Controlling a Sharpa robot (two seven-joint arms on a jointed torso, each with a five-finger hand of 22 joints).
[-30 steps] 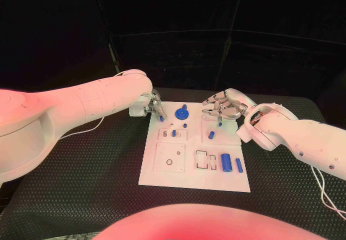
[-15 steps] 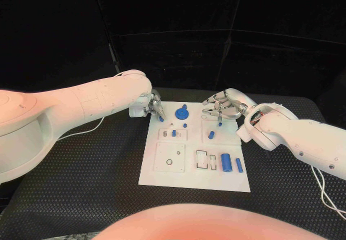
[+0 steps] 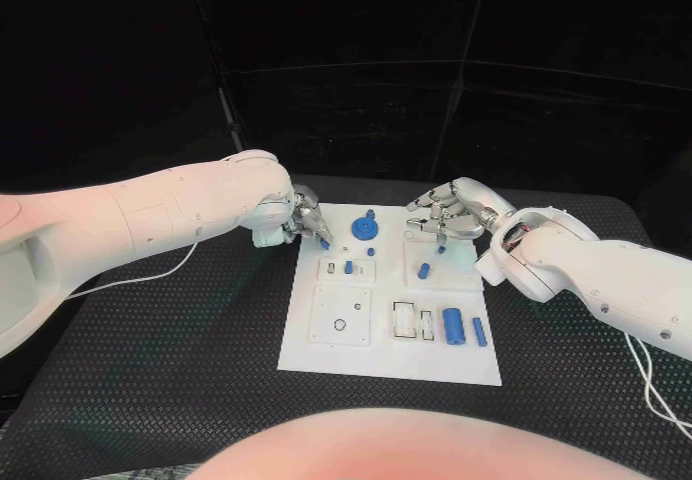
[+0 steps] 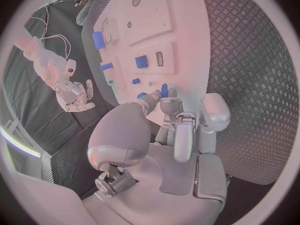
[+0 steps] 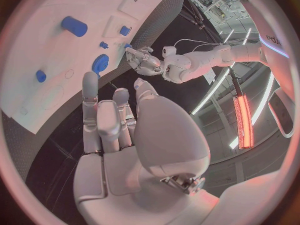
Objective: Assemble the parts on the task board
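Head view: task board (image 3: 387,360) lies mid tabletop (image 3: 159,380), long axis running 12 to 6 o'clock. Left hand (image 3: 306,222) sits at the board's 11 o'clock corner, fingers bunched, a small blue part (image 3: 323,242) at their tips; actual pinch not resolved here. Right hand (image 3: 450,218) hovers over the board's 1 o'clock corner, fingers spread and loosely curled, nothing in it. On the board: blue gear (image 3: 364,228) near 12 o'clock, small blue peg (image 3: 423,269) right of centre, large blue cylinder (image 3: 453,323) and a slimmer blue bar (image 3: 477,331) side by side at 4 o'clock. Two empty white slots just beside the cylinder, toward 9 o'clock.

Left wrist view: left hand (image 4: 175,120) with thumb and a finger closed together on the small blue part (image 4: 164,90) right at the board's edge (image 4: 187,45); the remaining fingers lie alongside. Right hand (image 4: 75,96) seen across the board, fingers apart.

Right wrist view: right hand (image 5: 122,120) with fingers extended and slightly apart above the board (image 5: 37,60), no contact and nothing held. Blue gear (image 5: 100,63) just beyond the fingertips, large blue cylinder (image 5: 74,26) farther off. Left hand (image 5: 142,60) at the board's far edge
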